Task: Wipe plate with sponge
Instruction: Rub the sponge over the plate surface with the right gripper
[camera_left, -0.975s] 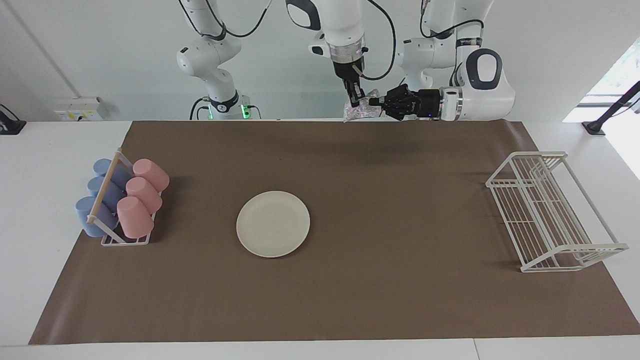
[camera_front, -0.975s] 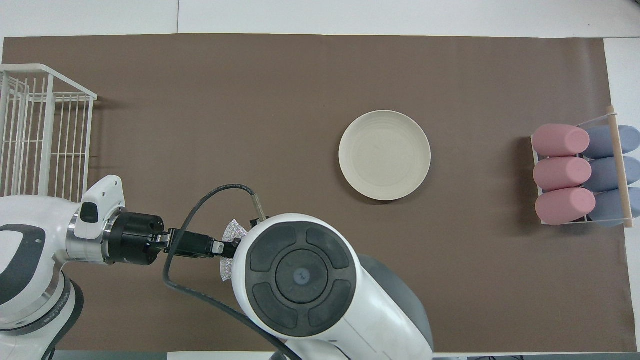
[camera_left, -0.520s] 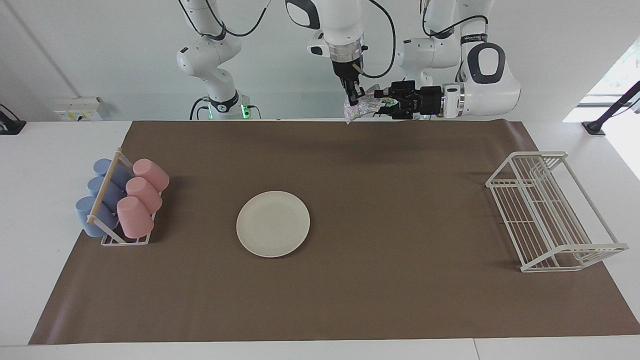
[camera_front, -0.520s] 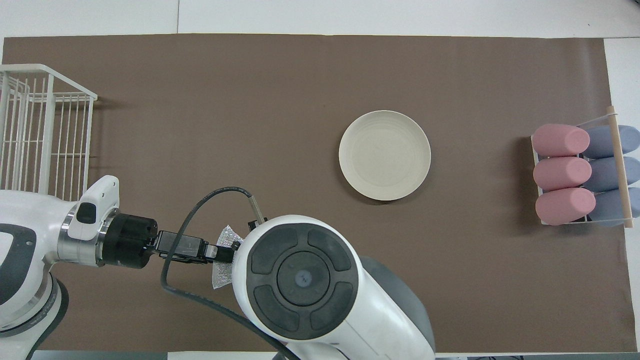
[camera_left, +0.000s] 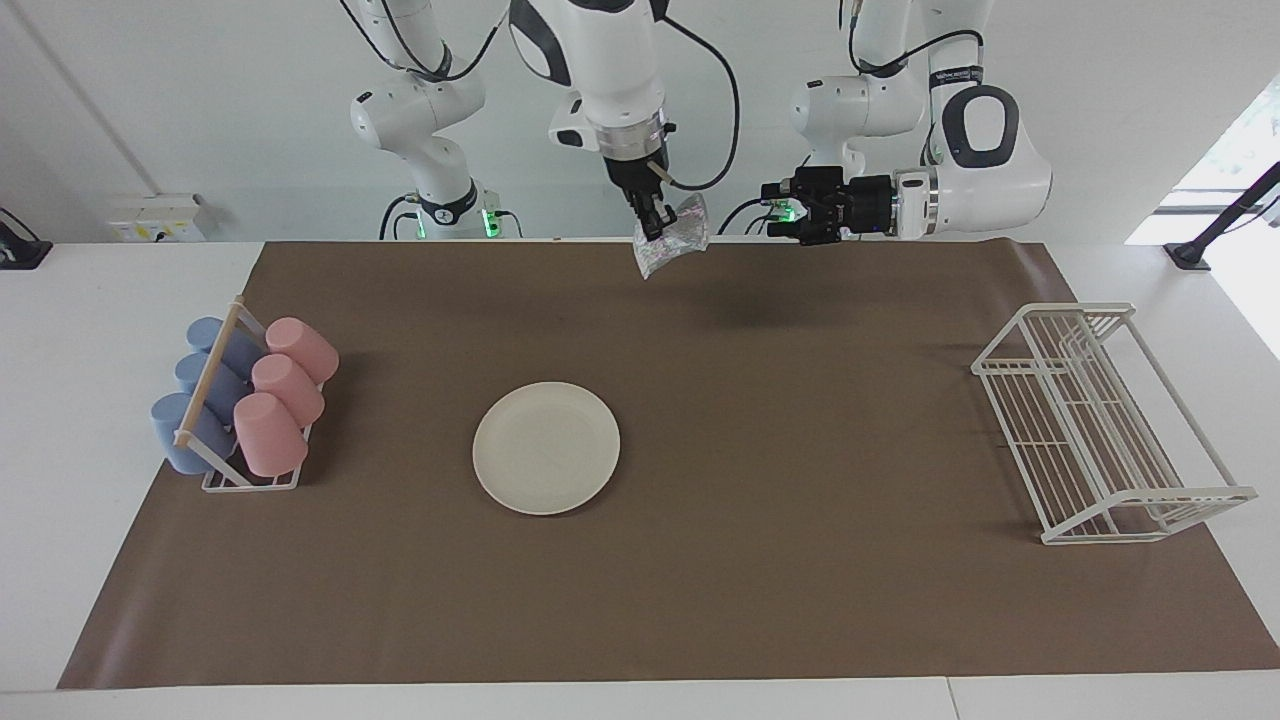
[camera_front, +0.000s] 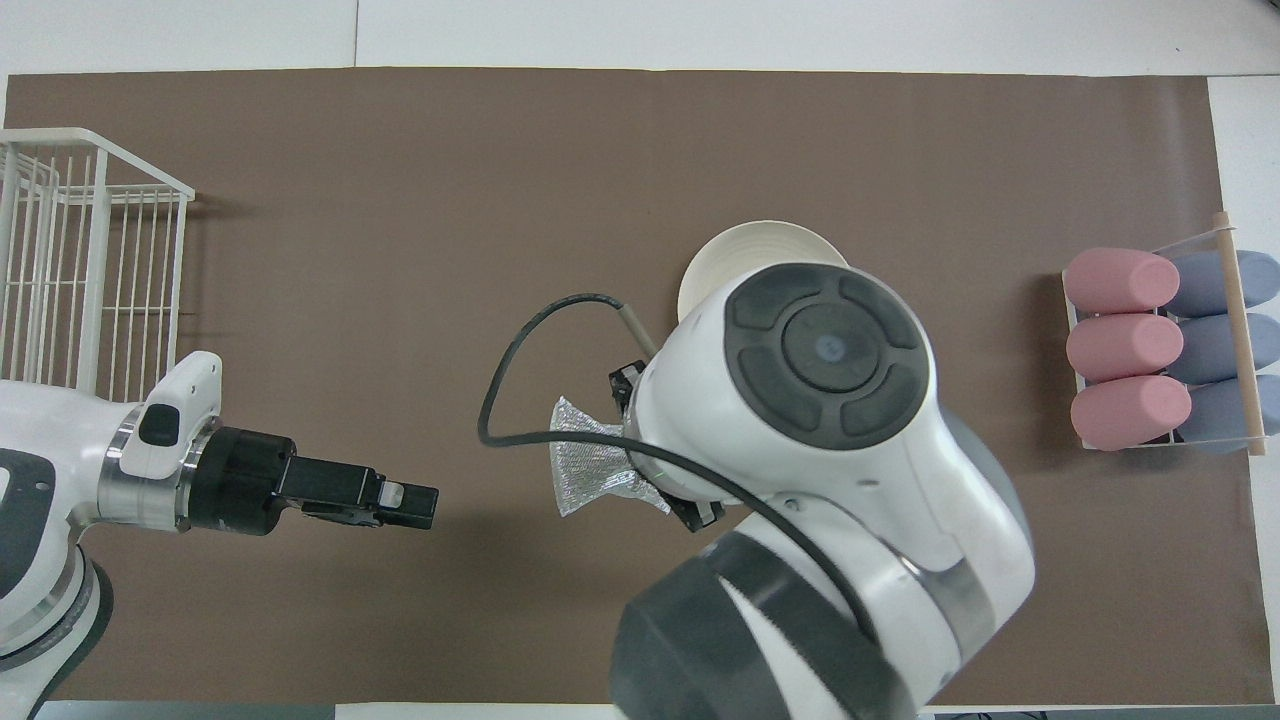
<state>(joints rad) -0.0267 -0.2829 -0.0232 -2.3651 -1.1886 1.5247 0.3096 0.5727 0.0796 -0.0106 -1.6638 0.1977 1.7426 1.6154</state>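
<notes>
sponge: glittery silver mesh, crinkled | plate: cream, smooth, matt | mat: brown, paper-like, matt | rack: white coated wire | cups: pink and blue, matt, plastic-looking | cup holder rod: pale wood | arm shells: glossy white plastic; grippers: black, matt

We see a brown mat, a white wire rack, and pink cups and blue cups in a holder.
</notes>
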